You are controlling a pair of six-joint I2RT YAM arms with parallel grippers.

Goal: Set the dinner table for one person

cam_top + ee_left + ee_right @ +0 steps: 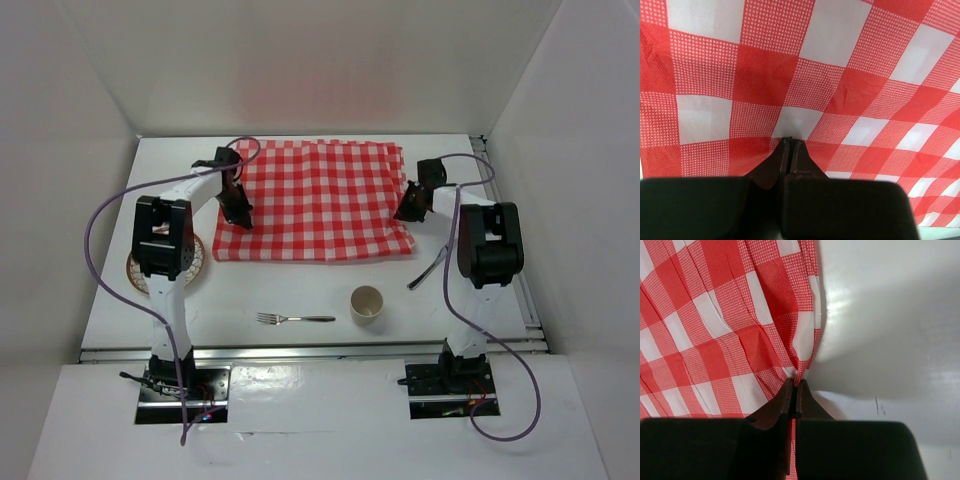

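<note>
Top view: the dinner table (250, 290), a matte white rectangular slab, fills the middle of the frame between plain white walls. A red-and-white checked cloth (320, 200), thin and finely woven, lies flat on the table's upper centre; its right edge is gathered into narrow pleats.

The left gripper (240, 218) sits at the cloth's lower left corner. In the left wrist view its dark, tapered fingertips (782, 160) are pressed together, with a small pucker of fabric pinched between them. The right gripper (405, 212) meets the cloth's right edge, and its fingers are likewise clenched on a bunched fold (the pleats converge at the tips in the right wrist view).

At left centre, a round plate (134, 274) with a patterned rim is partly hidden under the left arm. A cream cylindrical cup (367, 303) stands upright at lower centre. To its left and apart from it lies a slim metal fork (295, 319), tines pointing left. A slender dark utensil (425, 272), its kind unclear, lies tilted below the right gripper.
</note>
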